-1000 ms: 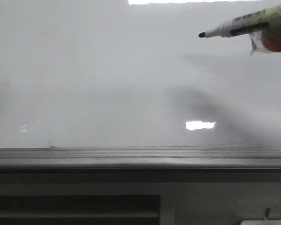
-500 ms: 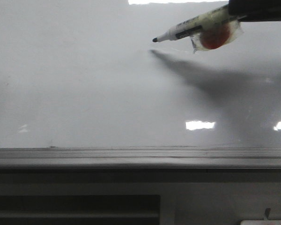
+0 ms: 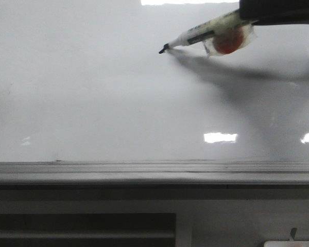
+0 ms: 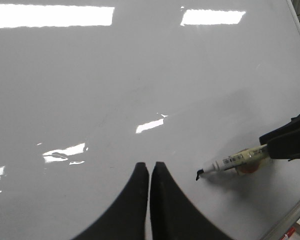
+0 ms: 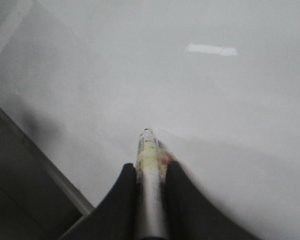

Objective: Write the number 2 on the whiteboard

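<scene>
Now glossy whiteboard [image 3: 92, 92], slim marker [image 3: 195, 36] tip touching, right fingers [image 5: 177, 200] clamped

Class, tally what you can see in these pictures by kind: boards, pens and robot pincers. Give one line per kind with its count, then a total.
Whiteboard: 1
Marker pen: 1, held in the right pincer, tip at the board
Pincers: 2, the left pincer and the right pincer
Total: 4

Marker [image 3: 201, 34] has a dark label w/ print, too small to read.
</scene>
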Robot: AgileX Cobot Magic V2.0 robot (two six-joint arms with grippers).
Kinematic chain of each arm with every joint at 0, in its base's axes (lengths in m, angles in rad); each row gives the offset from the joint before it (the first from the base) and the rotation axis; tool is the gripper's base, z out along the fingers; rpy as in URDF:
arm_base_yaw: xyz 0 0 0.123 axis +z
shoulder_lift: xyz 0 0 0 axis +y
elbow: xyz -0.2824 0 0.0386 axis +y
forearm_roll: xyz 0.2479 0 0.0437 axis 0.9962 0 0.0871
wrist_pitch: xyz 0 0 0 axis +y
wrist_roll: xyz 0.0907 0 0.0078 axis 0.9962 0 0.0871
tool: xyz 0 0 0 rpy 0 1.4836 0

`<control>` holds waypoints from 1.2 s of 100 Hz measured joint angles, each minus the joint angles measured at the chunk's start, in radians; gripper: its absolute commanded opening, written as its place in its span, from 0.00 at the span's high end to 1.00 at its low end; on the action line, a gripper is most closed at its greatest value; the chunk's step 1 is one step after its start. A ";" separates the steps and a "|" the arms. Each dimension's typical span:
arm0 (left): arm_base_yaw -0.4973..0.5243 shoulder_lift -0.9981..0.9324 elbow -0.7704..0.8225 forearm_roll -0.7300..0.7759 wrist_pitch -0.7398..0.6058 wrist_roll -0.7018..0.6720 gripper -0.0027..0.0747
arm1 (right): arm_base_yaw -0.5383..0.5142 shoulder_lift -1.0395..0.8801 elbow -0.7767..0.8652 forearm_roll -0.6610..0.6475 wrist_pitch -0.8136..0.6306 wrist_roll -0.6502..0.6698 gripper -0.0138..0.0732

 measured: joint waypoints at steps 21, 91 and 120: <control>0.000 0.000 0.000 0.000 -0.002 0.000 0.99 | 0.000 -0.131 0.057 0.004 -0.125 -0.001 0.91; 0.000 0.000 0.000 0.000 -0.002 0.000 0.99 | 0.000 -0.026 0.183 0.037 0.054 0.031 0.91; 0.000 0.000 0.000 0.000 -0.006 0.000 0.99 | 0.000 -0.088 0.205 0.037 0.002 0.077 0.90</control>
